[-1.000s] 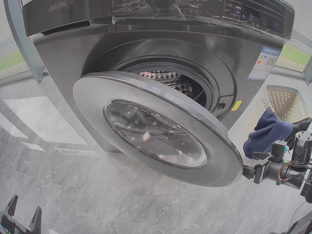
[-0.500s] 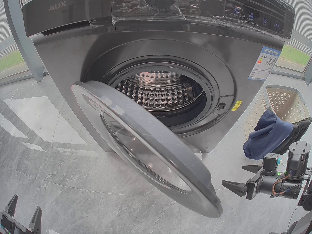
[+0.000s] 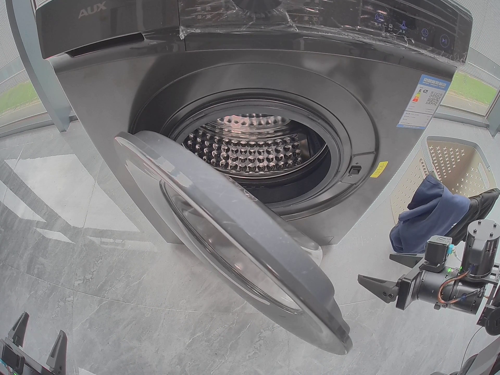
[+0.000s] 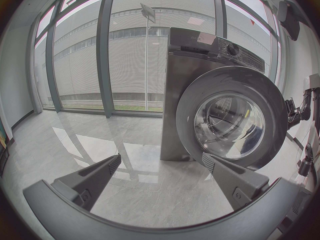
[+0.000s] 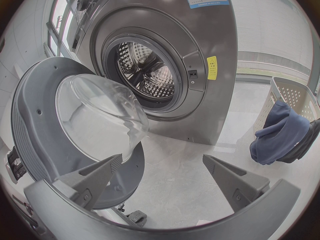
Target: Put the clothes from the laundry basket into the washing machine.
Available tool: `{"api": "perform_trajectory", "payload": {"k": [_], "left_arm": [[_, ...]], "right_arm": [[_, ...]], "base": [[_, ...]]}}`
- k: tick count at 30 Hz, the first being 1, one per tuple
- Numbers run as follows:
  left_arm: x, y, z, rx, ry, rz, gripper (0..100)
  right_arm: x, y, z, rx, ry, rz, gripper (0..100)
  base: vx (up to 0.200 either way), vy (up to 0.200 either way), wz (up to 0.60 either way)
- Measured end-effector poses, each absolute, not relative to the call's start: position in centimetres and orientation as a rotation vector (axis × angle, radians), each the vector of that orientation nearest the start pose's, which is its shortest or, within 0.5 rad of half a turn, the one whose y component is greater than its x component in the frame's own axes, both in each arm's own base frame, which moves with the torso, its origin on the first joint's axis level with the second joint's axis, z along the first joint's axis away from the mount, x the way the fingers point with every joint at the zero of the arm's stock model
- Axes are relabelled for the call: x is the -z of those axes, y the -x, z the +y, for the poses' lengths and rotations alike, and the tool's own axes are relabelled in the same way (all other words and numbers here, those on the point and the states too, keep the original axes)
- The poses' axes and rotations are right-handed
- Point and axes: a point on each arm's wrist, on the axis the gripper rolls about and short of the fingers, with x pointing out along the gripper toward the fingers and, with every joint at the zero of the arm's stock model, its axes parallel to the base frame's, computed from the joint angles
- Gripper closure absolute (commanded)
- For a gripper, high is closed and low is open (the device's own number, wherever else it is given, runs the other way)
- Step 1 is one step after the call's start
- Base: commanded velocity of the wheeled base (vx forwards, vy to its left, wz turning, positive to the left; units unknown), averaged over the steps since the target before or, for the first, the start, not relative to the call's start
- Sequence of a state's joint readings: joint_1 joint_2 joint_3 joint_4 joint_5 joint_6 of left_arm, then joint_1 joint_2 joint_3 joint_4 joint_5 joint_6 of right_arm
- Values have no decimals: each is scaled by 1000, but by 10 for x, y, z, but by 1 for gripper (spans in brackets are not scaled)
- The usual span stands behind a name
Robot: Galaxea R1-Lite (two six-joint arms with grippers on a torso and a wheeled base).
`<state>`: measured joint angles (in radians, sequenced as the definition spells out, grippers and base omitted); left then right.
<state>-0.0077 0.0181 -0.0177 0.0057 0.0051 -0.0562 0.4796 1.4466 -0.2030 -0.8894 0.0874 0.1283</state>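
Right end effector (image 3: 388, 272), open and empty, was the nearer one: navy blue cloth garment (image 3: 428, 213) hung just beyond it, slightly right, draped lengthwise down the rim of the cream perforated plastic laundry basket (image 3: 461, 167).

A wide hall in a modern glass-fronted building, more a demonstration or test room than a home laundry. The floor (image 3: 104, 266) is laid with large glossy grey stone-look tiles. Tall windows (image 4: 80, 60) in dark metal frames rise from floor to ceiling, and beyond them stand a big louvred building (image 4: 130, 67) and a lamp post (image 4: 146, 50). The washing machine (image 3: 250, 74) stands free on the tiles, with clear film (image 3: 323, 11) over its control panel at the top of the frame and an energy label (image 3: 430, 101) at upper right. A cream laundry basket (image 3: 461, 165) sits at the right edge
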Motion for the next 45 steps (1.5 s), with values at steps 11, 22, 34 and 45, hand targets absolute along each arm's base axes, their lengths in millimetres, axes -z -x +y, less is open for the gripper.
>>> {"api": "perform_trajectory", "payload": {"k": [11, 22, 34, 45], "left_arm": [[-80, 23, 0, 2, 56, 7, 0], [-80, 23, 0, 2, 56, 6, 0], [-80, 23, 0, 2, 56, 6, 0], [-80, 23, 0, 2, 56, 7, 0]], "right_arm": [[-126, -178, 99, -504, -124, 372, 0], [-108, -160, 128, -665, -95, 391, 0], [-92, -146, 132, -734, -80, 376, 0], [-88, -126, 151, -839, -49, 399, 0]], "base": [[0, 0, 0], [0, 0, 0], [0, 0, 0], [0, 0, 0]]}}
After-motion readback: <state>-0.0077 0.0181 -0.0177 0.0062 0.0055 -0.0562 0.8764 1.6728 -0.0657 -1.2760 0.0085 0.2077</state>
